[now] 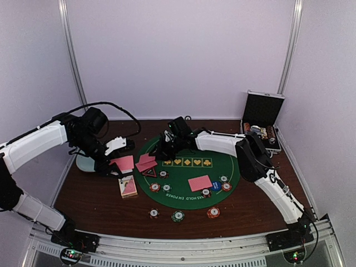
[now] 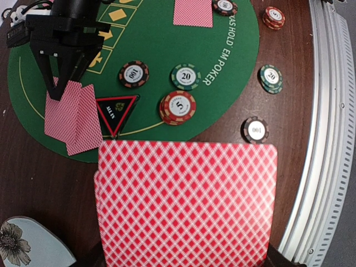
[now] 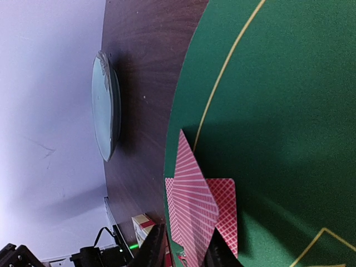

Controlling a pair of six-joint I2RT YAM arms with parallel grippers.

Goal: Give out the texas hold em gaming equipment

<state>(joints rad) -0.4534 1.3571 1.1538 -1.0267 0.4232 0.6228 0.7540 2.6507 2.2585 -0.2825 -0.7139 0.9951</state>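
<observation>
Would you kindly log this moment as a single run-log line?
left gripper: shut on card | right gripper: at two cards on green mat, grip unclear

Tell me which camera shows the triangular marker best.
Left wrist: the black, red-edged triangular marker lies close and unobstructed at the green mat edge, beside two cards. The top view shows it small; the right wrist view misses it.

Bare tabletop (image 1: 92, 206) near-left of the green mat (image 1: 183, 192); chips (image 1: 177, 216) dot its near edge
</observation>
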